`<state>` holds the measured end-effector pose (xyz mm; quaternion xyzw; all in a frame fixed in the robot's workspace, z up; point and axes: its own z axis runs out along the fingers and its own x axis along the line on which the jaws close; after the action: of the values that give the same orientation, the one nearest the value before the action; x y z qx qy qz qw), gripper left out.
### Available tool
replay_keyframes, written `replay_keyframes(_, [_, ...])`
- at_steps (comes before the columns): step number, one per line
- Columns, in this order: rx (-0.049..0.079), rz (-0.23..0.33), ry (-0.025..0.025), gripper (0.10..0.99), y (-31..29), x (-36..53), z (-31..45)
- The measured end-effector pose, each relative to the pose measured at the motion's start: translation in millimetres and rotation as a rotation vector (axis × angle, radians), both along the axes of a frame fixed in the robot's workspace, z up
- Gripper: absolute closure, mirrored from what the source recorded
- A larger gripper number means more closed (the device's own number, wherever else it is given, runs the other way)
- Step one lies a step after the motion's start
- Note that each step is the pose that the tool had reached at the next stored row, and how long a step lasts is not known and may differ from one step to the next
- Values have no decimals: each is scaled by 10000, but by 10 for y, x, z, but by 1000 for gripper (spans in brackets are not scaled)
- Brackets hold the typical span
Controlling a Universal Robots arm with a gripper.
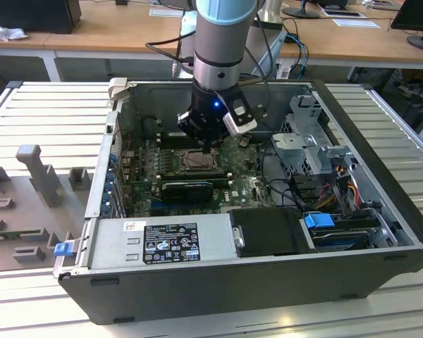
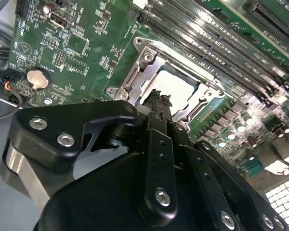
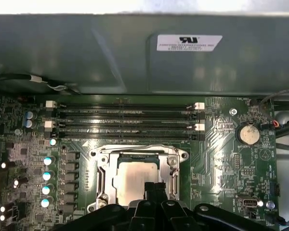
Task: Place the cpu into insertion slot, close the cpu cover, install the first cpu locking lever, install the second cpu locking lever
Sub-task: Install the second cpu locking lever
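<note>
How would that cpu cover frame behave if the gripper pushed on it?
The cpu cover looks like thin metal, so probably light and slightly springy. It lies flat around the cpu, so it likely won't slide; the gripper might skid on its smooth surface.

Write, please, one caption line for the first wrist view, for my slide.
Claw poised at the edge of the cpu, seated in the insertion slot under the closed cpu cover.

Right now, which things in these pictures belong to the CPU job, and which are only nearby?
For the job:
- pale silvery square cpu seated in the socket
- silvery metal cpu cover around it
- black gripper above the socket

Only nearby:
- long black memory slots
- round silver coin battery
- blue plastic latch
</note>
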<state>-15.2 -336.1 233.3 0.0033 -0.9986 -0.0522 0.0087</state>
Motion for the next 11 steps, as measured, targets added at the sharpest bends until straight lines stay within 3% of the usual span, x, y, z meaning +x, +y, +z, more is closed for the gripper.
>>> replay_keyframes(1, [5, 0, 10, 980, -10, 0, 0])
replay_keyframes(3, [24, 0, 118, 980, -28, 0, 0])
replay_keyframes(4, [36, 0, 140, 980, -43, 0, 0])
replay_keyframes(7, [51, -1, 144, 980, -158, -1, 0])
replay_keyframes(11, [51, 1, 144, 980, -246, -1, 0])
